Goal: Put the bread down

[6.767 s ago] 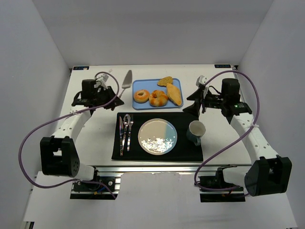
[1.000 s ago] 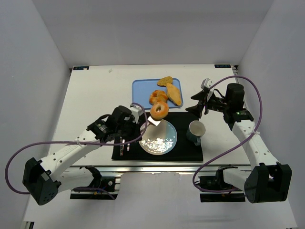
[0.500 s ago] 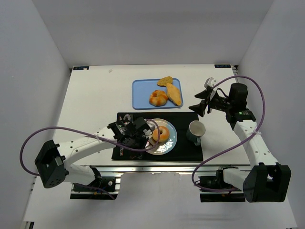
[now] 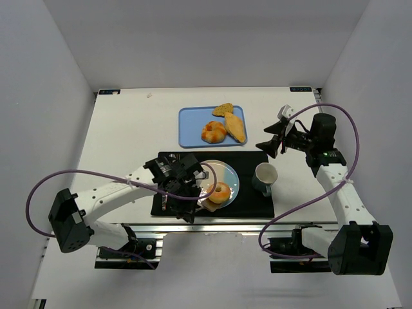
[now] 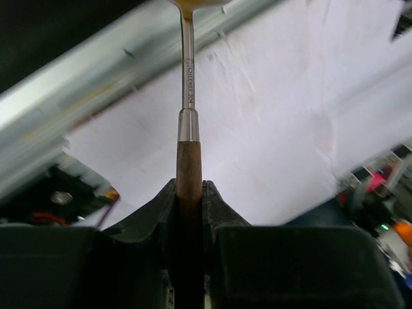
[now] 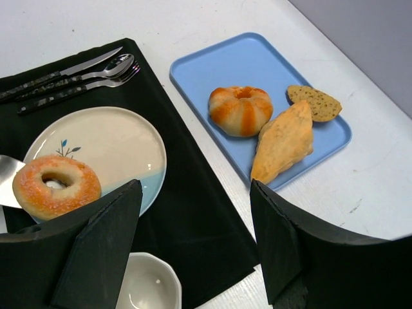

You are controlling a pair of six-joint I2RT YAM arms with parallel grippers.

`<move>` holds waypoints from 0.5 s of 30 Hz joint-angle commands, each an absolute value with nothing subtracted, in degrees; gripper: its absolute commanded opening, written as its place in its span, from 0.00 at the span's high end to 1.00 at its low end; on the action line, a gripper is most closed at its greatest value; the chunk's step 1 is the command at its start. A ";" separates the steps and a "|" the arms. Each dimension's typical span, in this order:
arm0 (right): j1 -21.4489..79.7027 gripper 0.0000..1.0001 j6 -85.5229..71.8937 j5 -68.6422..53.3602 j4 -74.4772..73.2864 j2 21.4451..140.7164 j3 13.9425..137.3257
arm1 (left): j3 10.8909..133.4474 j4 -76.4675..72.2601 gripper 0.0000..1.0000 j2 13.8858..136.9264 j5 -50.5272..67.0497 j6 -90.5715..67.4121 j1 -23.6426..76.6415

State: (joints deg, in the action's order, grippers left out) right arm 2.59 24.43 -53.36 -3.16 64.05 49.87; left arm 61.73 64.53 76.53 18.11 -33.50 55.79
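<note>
Bread (image 6: pixel 58 201): small glossy golden-orange ring, clear centre hole.

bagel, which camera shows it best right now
The right wrist view: the bagel is close and sharp, ring and hole clear, at the plate edge on the server blade. The top external view shows it small and far off. The left wrist view shows only the server's handle.

left gripper (image 5: pixel 188 196): clamped tight on wooden handle (image 5: pixel 188 161) | steel shaft (image 5: pixel 187 64): runs straight up from it | behind: blurred rail (image 5: pixel 90 71), white surface (image 5: pixel 290 116)
</note>
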 commanded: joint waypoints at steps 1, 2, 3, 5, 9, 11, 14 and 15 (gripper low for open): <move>2.29 0.27 22.94 -55.11 -0.62 62.75 48.96 | 60.83 66.19 1.00 71.64 24.07 -37.60 55.90; 2.29 0.27 22.77 -55.19 -0.44 62.75 48.78 | 60.30 65.49 1.00 71.20 24.95 -38.23 55.72; 2.29 0.27 22.59 -55.20 0.95 62.75 48.69 | 59.77 64.87 1.00 70.67 25.66 -38.84 55.64; 2.28 0.27 22.59 -55.37 0.97 62.75 48.69 | 58.46 62.42 1.00 70.40 28.02 -40.77 55.20; 2.29 0.27 22.85 -55.46 0.88 62.75 48.78 | 55.65 58.02 1.00 69.79 31.63 -44.55 52.48; 2.29 0.27 23.20 -55.63 0.53 62.84 49.13 | 54.32 56.25 1.00 68.21 33.56 -46.14 50.46; 2.29 0.27 23.82 -55.55 0.26 62.84 49.39 | 53.79 59.05 1.00 65.49 35.06 -46.58 49.66; 2.29 0.27 23.91 -55.55 0.26 62.84 49.31 | 53.53 60.11 1.00 64.78 35.76 -46.58 49.57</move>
